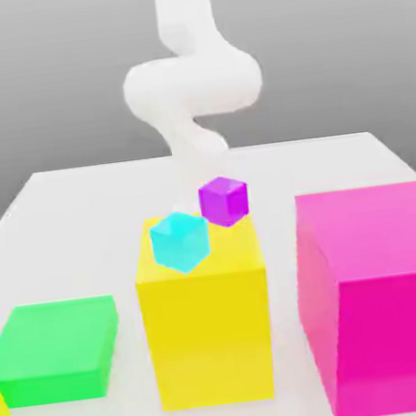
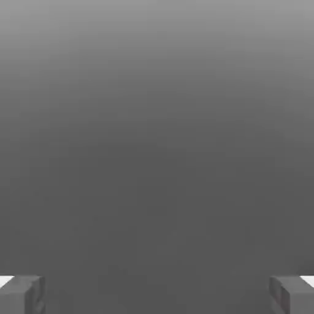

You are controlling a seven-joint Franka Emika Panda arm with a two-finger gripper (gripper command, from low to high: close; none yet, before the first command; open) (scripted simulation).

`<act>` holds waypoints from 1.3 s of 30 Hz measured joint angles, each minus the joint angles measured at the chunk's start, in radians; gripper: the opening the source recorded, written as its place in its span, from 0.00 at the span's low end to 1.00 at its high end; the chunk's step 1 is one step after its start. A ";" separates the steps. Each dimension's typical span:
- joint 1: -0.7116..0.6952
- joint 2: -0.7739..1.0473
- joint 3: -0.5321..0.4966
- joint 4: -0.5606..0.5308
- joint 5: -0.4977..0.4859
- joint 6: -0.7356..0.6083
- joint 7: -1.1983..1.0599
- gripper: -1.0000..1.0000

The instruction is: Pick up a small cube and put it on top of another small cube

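Judging by how things lie, the approach step is in hand and nothing has been grasped yet: the gripper is seen in the hand view with its fingertips spread wide apart and nothing between them. In the exterior view the white arm is raised behind the worktop, well above everything on it.

A small yellow cube is glimpsed at the exterior view's lower left edge, just beside the flat green block (most of it is cut off by the frame). The cyan cube and the purple cube are seen over the top of the tall yellow block; whether the purple one rests on it or behind it cannot be told.

A descent over the yellow cube would be called for next. Room is tight there, likely: the green block's edge lies close. The large magenta box stands well apart.
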 joint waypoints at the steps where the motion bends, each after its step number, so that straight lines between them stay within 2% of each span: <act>1: 0.002 0.039 -0.021 0.003 0.006 0.009 -0.017 0.50; 9: 0.007 0.328 -0.176 0.030 0.074 0.071 -0.171 0.50; 18: -0.045 0.658 -0.309 0.061 0.203 0.137 -0.379 0.50; 25: -0.149 0.913 -0.331 0.085 0.282 0.189 -0.526 0.50; 31: -0.242 1.118 -0.348 0.102 0.299 0.245 -0.616 0.50; 35: -0.307 1.262 -0.285 0.133 0.367 0.340 -0.675 0.50; 36: -0.315 1.285 -0.275 0.138 0.381 0.356 -0.685 0.00; 39: -0.315 1.285 -0.275 0.139 0.381 0.355 -0.685 0.00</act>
